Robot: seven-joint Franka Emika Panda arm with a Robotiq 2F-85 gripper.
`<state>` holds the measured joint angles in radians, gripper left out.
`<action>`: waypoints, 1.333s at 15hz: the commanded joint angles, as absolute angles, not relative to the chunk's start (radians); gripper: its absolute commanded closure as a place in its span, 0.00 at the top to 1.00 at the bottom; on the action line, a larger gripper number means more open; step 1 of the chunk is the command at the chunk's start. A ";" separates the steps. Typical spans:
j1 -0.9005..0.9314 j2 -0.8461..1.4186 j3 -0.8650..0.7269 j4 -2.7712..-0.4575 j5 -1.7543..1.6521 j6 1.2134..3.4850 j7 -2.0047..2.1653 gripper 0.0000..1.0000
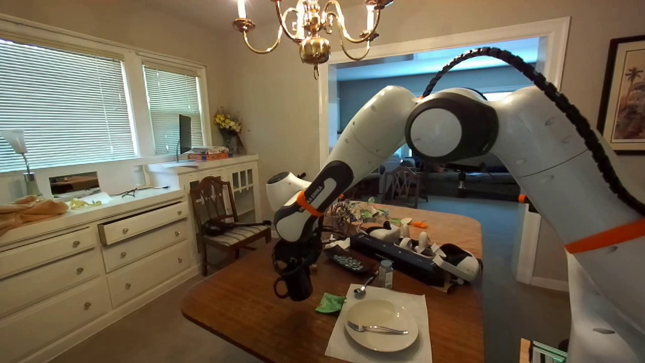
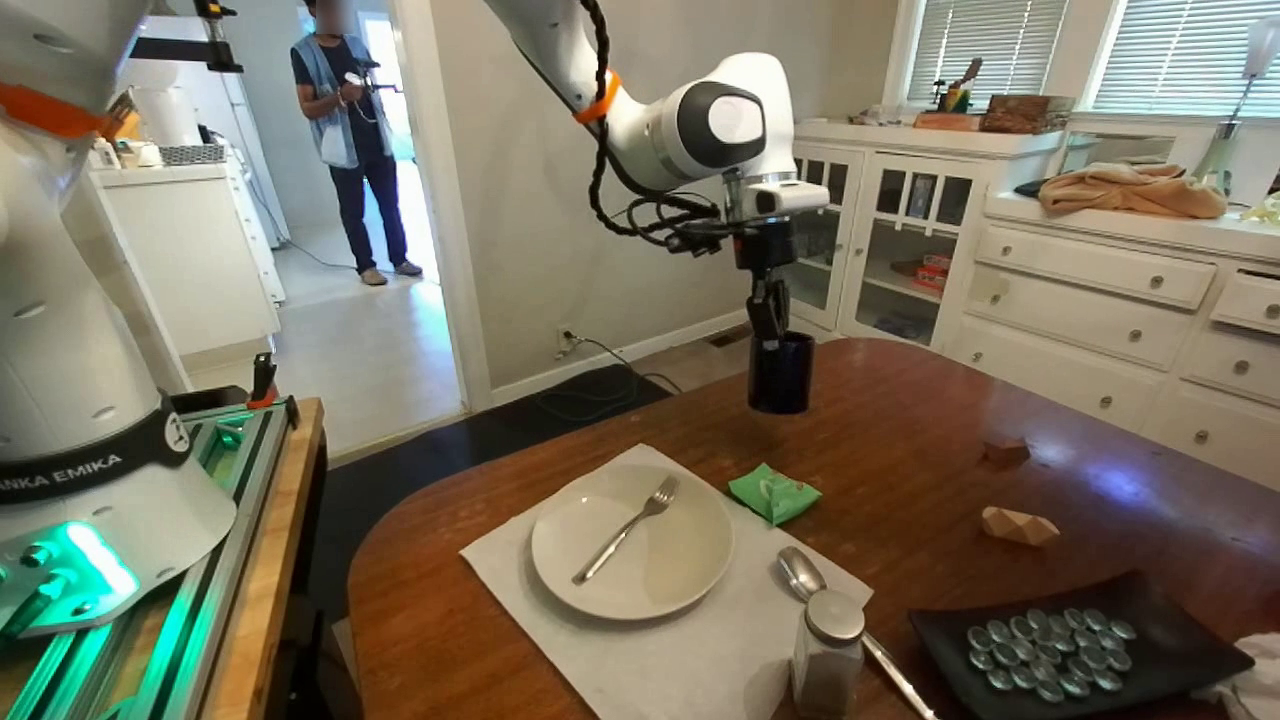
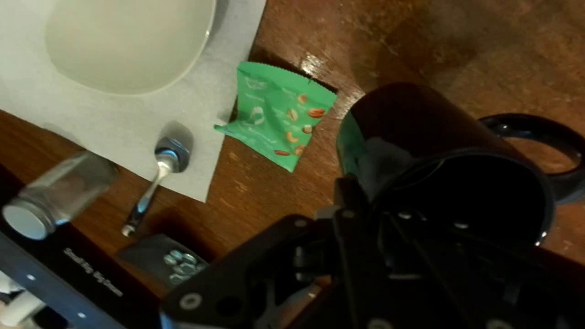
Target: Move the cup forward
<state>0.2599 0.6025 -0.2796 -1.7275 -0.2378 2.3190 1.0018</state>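
The cup (image 1: 297, 283) is a small near-black mug with a side handle. It also shows in an exterior view (image 2: 781, 375) and large in the wrist view (image 3: 411, 123). My gripper (image 2: 770, 338) points down and is shut on the cup's near wall, one finger outside and one inside the rim. In the wrist view the fingertips (image 3: 363, 201) are dark, and the inner one is hard to make out. The cup looks upright and seems held a little above the table; its base is clear of the wood. Its handle points away from the plate.
A white plate (image 2: 632, 540) with a fork lies on a white mat (image 2: 700, 640). A green snack packet (image 2: 775, 494) lies between mat and cup. A spoon (image 2: 800, 573), a glass shaker (image 2: 828, 650) and a black tray (image 2: 1180, 640) of glass beads stand nearby.
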 commanded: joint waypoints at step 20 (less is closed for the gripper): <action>0.251 0.244 -0.303 -2.250 -0.603 2.415 1.482 0.02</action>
